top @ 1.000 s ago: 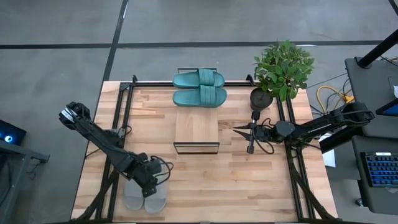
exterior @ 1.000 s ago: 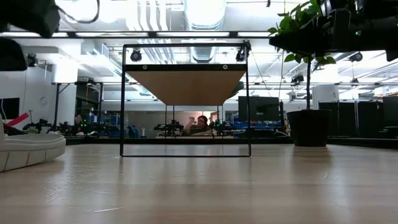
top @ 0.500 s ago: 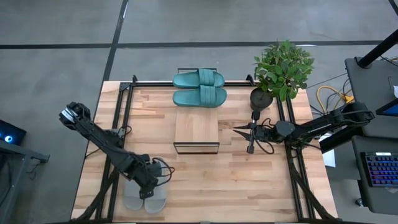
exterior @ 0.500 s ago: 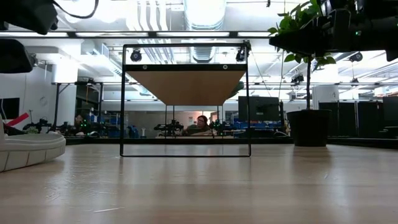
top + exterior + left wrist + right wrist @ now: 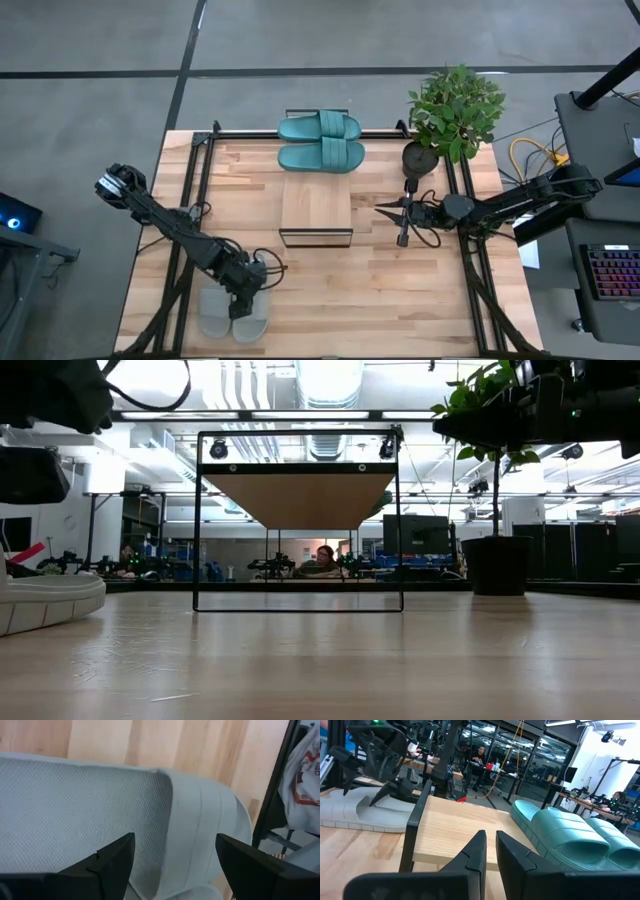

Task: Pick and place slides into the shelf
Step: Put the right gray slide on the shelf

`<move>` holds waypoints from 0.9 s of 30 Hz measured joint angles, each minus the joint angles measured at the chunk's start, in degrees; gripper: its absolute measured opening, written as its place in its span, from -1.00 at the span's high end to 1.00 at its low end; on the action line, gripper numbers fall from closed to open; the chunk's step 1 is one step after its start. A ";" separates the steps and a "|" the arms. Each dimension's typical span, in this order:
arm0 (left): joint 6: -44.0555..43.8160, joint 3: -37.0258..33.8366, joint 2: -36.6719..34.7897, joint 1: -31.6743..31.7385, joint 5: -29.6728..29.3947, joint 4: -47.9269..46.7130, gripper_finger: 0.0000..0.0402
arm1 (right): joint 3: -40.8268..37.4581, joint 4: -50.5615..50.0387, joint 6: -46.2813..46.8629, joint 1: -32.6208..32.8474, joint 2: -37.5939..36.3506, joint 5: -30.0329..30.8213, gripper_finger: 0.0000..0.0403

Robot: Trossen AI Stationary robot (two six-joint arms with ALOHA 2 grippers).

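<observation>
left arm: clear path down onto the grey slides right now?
Probably yes. The left gripper hangs open directly over the grey slides at the table's near-left corner; in its wrist view both fingers straddle the ribbed strap with nothing between. The right gripper waits beside the shelf.

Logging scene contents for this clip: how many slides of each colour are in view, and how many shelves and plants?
Teal-green slides: 2
Light grey slides: 2
Shelf: 1
Potted plant: 1
Total: 6
</observation>
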 joint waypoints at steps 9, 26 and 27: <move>-1.92 -4.37 -0.02 1.43 8.57 9.20 -0.31 | 0.02 -0.98 0.00 0.00 0.02 0.00 0.83; 1.02 -8.00 -0.02 3.06 13.16 13.86 0.33 | 0.02 -1.14 0.00 0.00 0.01 0.00 0.83; 1.74 -8.02 -0.02 3.06 13.26 13.86 0.43 | 0.02 -1.14 0.00 0.00 0.00 0.00 0.83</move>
